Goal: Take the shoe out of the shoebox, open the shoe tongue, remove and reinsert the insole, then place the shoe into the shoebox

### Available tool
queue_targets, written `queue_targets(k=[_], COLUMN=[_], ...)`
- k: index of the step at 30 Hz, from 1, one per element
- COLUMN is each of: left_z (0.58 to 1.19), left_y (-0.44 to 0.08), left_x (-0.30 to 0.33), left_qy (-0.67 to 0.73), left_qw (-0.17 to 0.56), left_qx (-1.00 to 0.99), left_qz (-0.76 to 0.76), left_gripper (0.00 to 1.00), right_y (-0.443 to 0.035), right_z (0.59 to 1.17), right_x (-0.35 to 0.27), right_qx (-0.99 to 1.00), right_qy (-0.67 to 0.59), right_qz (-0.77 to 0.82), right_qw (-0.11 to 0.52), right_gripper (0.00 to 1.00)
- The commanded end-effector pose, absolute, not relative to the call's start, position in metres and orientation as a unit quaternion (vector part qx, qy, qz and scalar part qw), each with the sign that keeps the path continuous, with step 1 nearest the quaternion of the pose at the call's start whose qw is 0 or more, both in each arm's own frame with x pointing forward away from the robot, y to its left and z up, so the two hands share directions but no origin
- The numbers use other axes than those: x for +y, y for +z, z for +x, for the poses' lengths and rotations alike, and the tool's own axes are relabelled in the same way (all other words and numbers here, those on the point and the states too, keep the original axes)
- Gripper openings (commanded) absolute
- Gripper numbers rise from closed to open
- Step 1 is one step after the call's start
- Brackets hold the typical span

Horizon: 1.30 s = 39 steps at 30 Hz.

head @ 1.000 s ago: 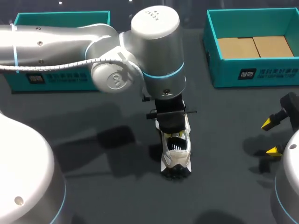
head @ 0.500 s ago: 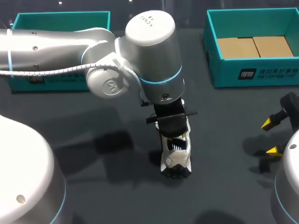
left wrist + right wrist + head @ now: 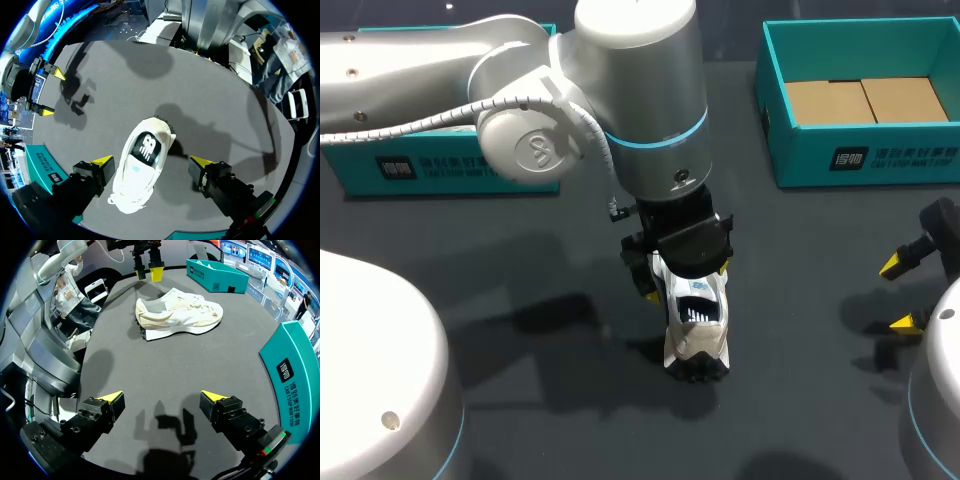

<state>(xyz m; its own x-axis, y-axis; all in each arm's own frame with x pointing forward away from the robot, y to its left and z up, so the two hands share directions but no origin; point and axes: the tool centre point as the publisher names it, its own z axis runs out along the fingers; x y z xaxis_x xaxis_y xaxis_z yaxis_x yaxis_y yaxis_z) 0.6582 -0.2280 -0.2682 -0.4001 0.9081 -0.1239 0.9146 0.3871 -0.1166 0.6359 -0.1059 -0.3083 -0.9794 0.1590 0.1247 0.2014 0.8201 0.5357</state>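
Fingers [image 3: 95, 170] on my left gripper [image 3: 151, 161] are standing spread wide apart, and they are pinching nothing. That gripper is hanging right over the white shoe [image 3: 135, 175], with one yellow tip out past each side of it. From there I am looking straight down into the dark opening of the shoe.

The shoe is sitting upright on its sole on the dark table [image 3: 520, 290], near the middle, outside of both boxes. Its heel is pointing toward me. In the view from above, its front end is hiding under my left gripper.

My right gripper [image 3: 162, 397] is hanging over a bare part of the table, well apart from the shoe, off to its right. Its fingers [image 3: 100, 412] are spread wide too and are holding nothing.

The shoebox [image 3: 800, 160] is sitting at the far right of the table with brown card lying in it. Another teal box [image 3: 420, 172] is sitting at the far left, partly behind my left arm [image 3: 620, 90].
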Motion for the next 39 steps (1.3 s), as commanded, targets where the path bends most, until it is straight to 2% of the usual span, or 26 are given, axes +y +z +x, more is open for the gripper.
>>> queue_targets(k=[1,6,9,10,11,24,31,39], left_z=[0.658,0.637,0.631,0.628,0.622,0.622,0.613,0.605], left_y=[-0.268,-0.269,-0.27,-0.271,-0.268,-0.268,-0.286,-0.304], left_x=[-0.229,-0.233,-0.235,-0.234,-0.233,-0.233,-0.24,-0.245], left_qy=[-0.081,-0.046,-0.051,-0.04,-0.019,-0.019,-0.008,0.013], left_qw=[0.019,0.005,-0.083,-0.084,-0.063,-0.063,-0.03,-0.029], left_qx=[0.832,0.893,0.956,0.966,0.97,0.97,0.979,0.986], left_qz=[0.548,0.448,0.278,0.24,0.233,0.233,0.2,0.163], left_gripper=[1.0,1.0,1.0,1.0,1.0,1.0,1.0,1.0], right_y=[-0.308,-0.308,-0.308,-0.308,-0.308,-0.308,-0.308,-0.308], right_z=[0.634,0.634,0.634,0.634,0.634,0.634,0.634,0.634], right_x=[-0.106,-0.106,-0.106,-0.106,-0.106,-0.106,-0.106,-0.106], right_qx=[-0.954,-0.954,-0.954,-0.954,-0.954,-0.954,-0.954,-0.954], right_qy=[-0.284,-0.284,-0.284,-0.284,-0.284,-0.284,-0.284,-0.284], right_qz=[-0.095,-0.095,-0.095,-0.095,-0.095,-0.095,-0.095,-0.095], right_qw=[0.036,0.036,0.036,0.036,0.036,0.036,0.036,0.036], right_gripper=[1.0,1.0,1.0,1.0,1.0,1.0,1.0,1.0])
